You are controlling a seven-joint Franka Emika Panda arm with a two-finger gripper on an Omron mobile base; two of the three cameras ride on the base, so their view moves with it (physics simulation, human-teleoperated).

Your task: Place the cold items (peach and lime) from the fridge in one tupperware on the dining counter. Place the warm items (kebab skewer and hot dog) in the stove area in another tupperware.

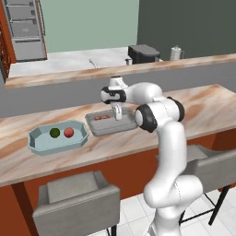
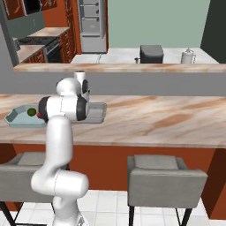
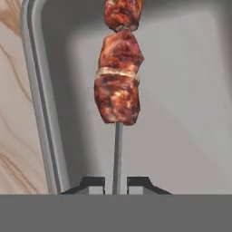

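Two fruits, lime [image 1: 55,132] and peach [image 1: 68,132], are already parked in the blue tray [image 1: 37,145]; the kebab skewer [image 3: 118,86] is pinched by its stick in the gripper [image 3: 116,185], low inside the grey tray [image 1: 97,130]. Letting go is probably needed next, hot dog pending

We see the one tupperware [image 1: 37,144] on the dining counter [image 1: 203,108], with the lime [image 1: 55,132] and peach [image 1: 68,132] inside. At its three o'clock sits the another tupperware [image 1: 99,128], holding the kebab skewer [image 1: 102,117].
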